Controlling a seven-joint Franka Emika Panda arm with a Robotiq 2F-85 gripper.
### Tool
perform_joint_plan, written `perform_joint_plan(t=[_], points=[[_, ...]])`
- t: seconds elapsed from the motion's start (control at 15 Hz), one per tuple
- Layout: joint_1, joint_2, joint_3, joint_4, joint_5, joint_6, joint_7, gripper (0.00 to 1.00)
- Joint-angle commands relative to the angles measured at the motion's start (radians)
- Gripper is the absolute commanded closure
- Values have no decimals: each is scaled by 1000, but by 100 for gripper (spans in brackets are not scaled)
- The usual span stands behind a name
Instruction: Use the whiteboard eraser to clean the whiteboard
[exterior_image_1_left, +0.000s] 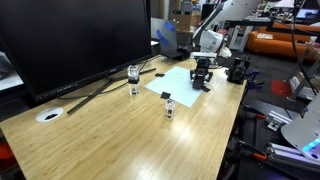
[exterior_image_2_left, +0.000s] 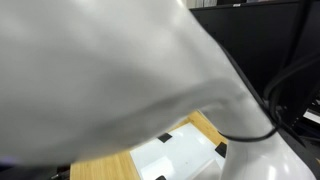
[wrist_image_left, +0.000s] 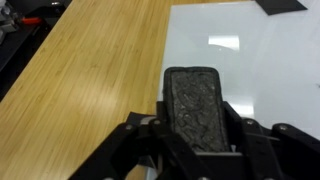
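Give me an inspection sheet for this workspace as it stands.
Surface: wooden table, with the board lying flat on it.
Job's things: whiteboard, no marks seen in the wrist view; whiteboard eraser held over it, contact unclear.
Clutter: three glass jars near the board; white round item.
Grippers: gripper shut on the whiteboard eraser.
Cables: black cable close to an exterior camera.
Surroundings: large black monitor behind the table.

whiteboard (exterior_image_1_left: 176, 83): 1; whiteboard eraser (wrist_image_left: 197, 105): 1; glass jars (exterior_image_1_left: 133, 72): 3; monitor (exterior_image_1_left: 70, 40): 1; table (exterior_image_1_left: 120, 145): 1
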Motion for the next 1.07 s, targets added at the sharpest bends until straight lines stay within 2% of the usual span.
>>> perform_joint_plan(t=[0.0, 0.67, 1.0], points=[[76, -43, -8, -47, -123, 83, -22, 70], [182, -181, 111, -112, -488, -15, -203, 70], [181, -198, 162, -120, -561, -68, -341, 70]])
